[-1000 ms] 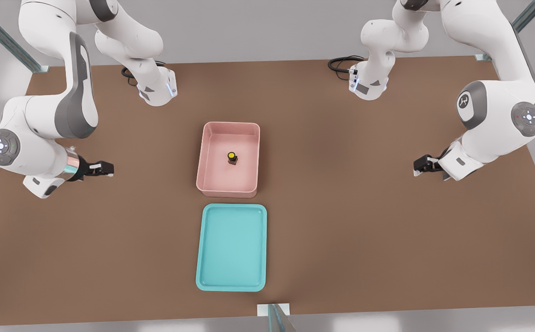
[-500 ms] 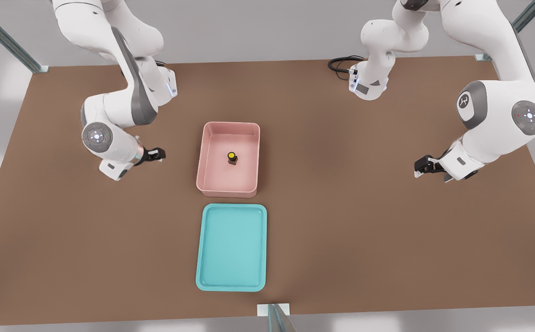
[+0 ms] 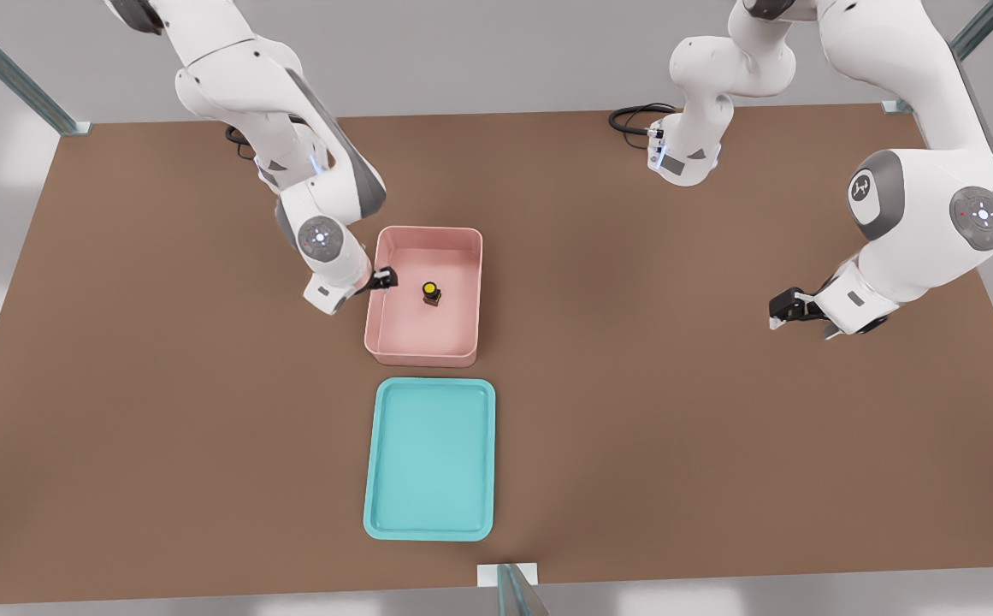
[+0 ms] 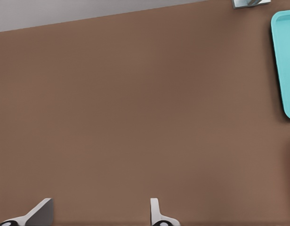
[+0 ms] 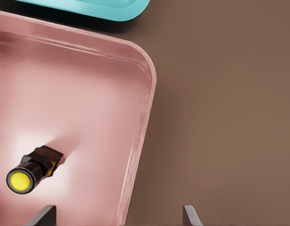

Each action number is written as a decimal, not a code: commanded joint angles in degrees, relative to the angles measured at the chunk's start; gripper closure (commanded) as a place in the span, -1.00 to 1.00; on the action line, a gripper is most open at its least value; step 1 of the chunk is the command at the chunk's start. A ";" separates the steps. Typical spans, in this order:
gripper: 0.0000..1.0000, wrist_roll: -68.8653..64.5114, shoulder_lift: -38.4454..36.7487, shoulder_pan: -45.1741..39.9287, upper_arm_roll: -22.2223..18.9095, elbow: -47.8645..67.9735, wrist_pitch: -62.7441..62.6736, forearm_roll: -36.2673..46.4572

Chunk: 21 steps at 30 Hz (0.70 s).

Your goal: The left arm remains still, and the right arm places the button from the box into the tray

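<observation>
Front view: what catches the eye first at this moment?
The button with its yellow cap stands upright near the middle of the pink box at the table's centre. The gripper hangs over the box's wall on the front view's left, fingers open, short of the button. The turquoise tray lies just below the box.

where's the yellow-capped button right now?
The small yellow-capped button stands upright on the floor of the pale pink plastic box, about mid-box. The right arm's slim black gripper hangs over the box's rim on the front view's left, not touching it.
</observation>
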 commanded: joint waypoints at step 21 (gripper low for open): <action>-1.00 21.92 11.36 11.70 -0.41 0.96 15.96 2.43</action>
